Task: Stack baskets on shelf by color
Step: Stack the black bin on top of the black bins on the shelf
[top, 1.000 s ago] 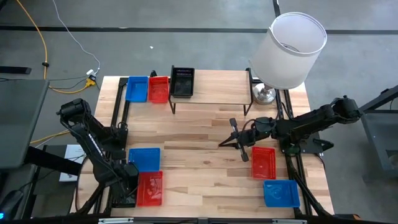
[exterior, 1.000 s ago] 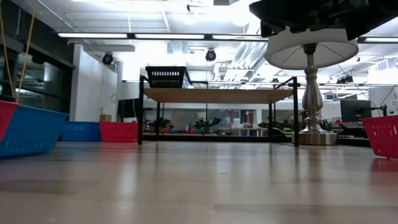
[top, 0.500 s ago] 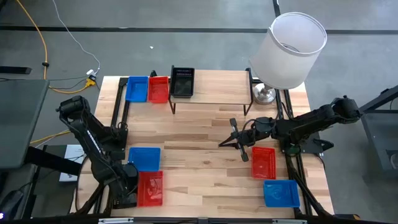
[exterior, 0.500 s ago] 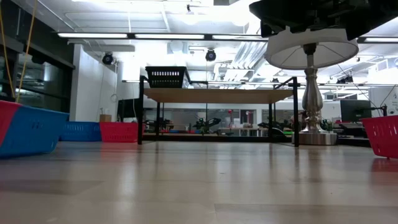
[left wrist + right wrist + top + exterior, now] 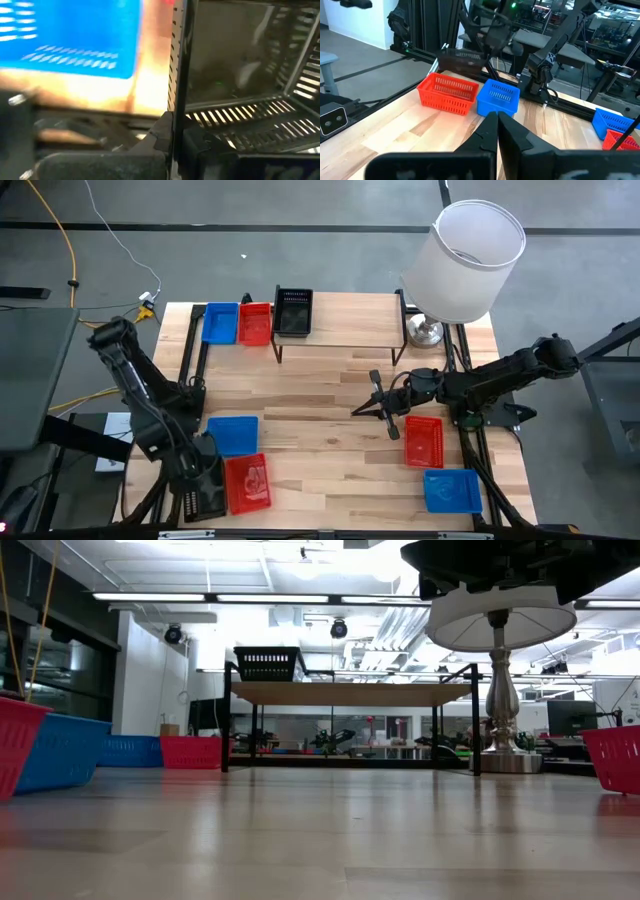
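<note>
You've got the shelf [image 5: 345, 320] at the table's far edge: light wood top, thin black legs. One black basket [image 5: 293, 311] sits on its left end. Just left of the shelf, on the table, a blue basket [image 5: 220, 322] and red basket [image 5: 255, 323] sit side by side, touching. Near-left corner: blue basket [image 5: 233, 434], w/ a red one [image 5: 247, 483] just beside it, skewed; a black basket [image 5: 197, 492] hangs from the left gripper next to that, tilted. Right side: red basket [image 5: 423, 439], blue basket [image 5: 451, 490] nearer you. All perforated, open side up.
</note>
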### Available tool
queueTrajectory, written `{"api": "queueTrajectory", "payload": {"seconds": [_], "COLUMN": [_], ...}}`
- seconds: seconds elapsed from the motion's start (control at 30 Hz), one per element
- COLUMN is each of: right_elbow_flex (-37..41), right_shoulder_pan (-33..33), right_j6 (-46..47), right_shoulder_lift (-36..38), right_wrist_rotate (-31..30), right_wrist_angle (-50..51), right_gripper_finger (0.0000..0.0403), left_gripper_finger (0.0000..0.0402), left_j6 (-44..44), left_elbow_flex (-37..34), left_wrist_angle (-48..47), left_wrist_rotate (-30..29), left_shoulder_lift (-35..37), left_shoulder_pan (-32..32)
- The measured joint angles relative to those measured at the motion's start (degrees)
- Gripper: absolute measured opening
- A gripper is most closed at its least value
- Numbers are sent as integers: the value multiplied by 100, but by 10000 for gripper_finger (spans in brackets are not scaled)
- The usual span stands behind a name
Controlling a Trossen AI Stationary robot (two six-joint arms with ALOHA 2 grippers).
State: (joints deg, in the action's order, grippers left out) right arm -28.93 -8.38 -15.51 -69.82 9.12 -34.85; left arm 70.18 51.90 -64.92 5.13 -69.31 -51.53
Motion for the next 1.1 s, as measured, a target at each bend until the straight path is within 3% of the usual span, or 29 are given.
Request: {"api": "queueTrajectory", "payload": {"seconds": [0.17,0.4,0.67,0.8,0.97,1.1], "right_elbow_flex": [0,0,0,0,0,0], "right_shoulder_pan": [0,2,2,2,2,2], "right_j6": [0,0,-83,-148,-149,-149], "right_shoulder_lift": [0,0,0,0,0,0], "right_wrist_rotate": [0,0,0,1,2,2], "right_wrist_angle": [-1,-4,-4,-4,-4,-4], "right_gripper_finger": [0,0,0,0,0,0], "left_gripper_finger": [1,0,0,0,0,0], "left_j6": [-247,-2150,-4852,-6290,-7798,-8348], "left_elbow_flex": [558,1390,1999,2389,3192,3976], "left_wrist_angle": [-1239,-2050,-2003,-1384,-678,-765], "left_wrist_rotate": [-197,-1433,-2395,-2558,-2549,-2680], "left_shoulder_lift": [84,89,89,84,6,-376], "left_shoulder_pan": [304,1566,4008,5050,6063,6643]}}
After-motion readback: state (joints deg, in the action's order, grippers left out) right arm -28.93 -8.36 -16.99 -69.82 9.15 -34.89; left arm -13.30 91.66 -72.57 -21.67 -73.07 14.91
